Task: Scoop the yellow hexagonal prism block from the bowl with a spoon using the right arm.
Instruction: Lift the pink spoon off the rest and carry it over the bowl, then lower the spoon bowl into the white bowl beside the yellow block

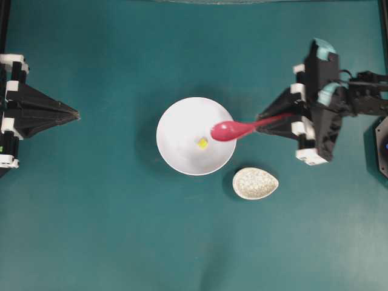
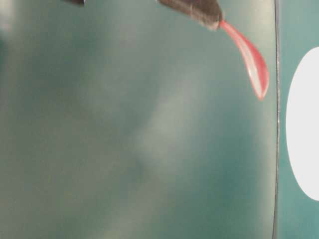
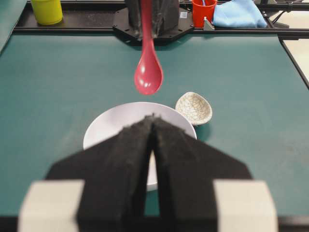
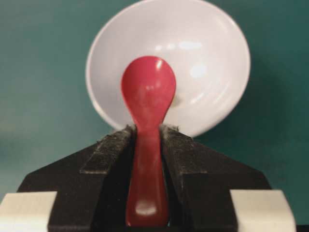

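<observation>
The right end effector is pinching the handle of the spoon, its two black fingers pressed against either side of the pink-red stem, and the oval scoop reaches out ahead of it over the near rim of the bowl. So the pick-up of the tool looks done, while the scooping itself is not: the yellow hexagonal prism block lies on the bowl's floor, just beyond and below the scoop's tip, apart from it. Seen from the left wrist camera, the spoon hangs well above the bowl, so in my judgement what remains is to lower the scoop into the bowl, slide it under the small block, and lift it out level. The left end effector sits far across the worktop from the right one, its fingers pressed together on nothing, pointing toward the bowl. Just beside the bowl, on the side nearer the right end effector and slightly off its line, rests a speckled beige spoon rest. The worktop is a plain dark teal mat. Behind the right arm, along the far edge, stand a yellow-green cup, a red cup and a folded blue cloth.
</observation>
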{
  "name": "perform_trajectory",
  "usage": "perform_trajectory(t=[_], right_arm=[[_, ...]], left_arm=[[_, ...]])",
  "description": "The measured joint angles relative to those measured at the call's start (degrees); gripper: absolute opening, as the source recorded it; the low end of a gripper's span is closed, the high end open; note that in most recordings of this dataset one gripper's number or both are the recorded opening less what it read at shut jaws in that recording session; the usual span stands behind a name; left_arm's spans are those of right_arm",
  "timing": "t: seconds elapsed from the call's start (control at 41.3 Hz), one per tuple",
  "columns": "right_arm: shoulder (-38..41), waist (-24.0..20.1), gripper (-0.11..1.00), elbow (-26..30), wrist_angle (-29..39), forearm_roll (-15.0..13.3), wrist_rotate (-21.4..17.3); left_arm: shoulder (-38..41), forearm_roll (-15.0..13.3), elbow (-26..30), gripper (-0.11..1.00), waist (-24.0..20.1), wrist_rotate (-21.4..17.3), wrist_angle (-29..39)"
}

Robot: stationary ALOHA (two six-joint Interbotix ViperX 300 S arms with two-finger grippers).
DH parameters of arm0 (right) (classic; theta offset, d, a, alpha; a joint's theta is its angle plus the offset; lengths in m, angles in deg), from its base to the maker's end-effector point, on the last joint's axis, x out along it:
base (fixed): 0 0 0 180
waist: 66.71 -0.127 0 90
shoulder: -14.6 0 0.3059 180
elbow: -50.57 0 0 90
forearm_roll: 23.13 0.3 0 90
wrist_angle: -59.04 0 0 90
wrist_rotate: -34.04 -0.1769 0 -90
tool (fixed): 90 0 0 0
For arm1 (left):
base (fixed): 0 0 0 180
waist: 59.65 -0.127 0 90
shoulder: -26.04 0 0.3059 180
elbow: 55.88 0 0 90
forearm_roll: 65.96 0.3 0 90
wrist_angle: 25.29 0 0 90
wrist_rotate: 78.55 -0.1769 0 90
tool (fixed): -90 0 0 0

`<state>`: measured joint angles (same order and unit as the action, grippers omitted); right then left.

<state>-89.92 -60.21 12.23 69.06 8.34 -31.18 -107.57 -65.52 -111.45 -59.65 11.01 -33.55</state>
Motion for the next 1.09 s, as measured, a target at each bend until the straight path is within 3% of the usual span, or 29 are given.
perform_trajectory(t=[0.218, 0.484, 0.872, 0.993, 1.09], right_arm=[[5.5, 3.0, 0.24, 6.2, 6.8, 0.0, -1.1], [10.5, 5.1, 0.24, 14.2, 18.9, -1.4, -7.9], [16.3, 5.2, 0.24, 21.8, 31.6, -11.5, -23.8], [17.4, 4.8, 0.24, 23.1, 32.9, -13.9, -25.8], [18.2, 4.2, 0.24, 23.8, 33.3, -14.2, -25.8]], left_arm=[[0.1, 0.0, 0.0, 0.01, 0.0, -0.1, 0.1], [0.1, 0.0, 0.0, 0.01, -0.1, -0.1, 0.1], [0.1, 0.0, 0.0, 0.01, -0.1, -0.1, 0.1], [0.1, 0.0, 0.0, 0.01, -0.1, -0.1, 0.1], [0.1, 0.0, 0.0, 0.01, 0.0, -0.1, 0.1]])
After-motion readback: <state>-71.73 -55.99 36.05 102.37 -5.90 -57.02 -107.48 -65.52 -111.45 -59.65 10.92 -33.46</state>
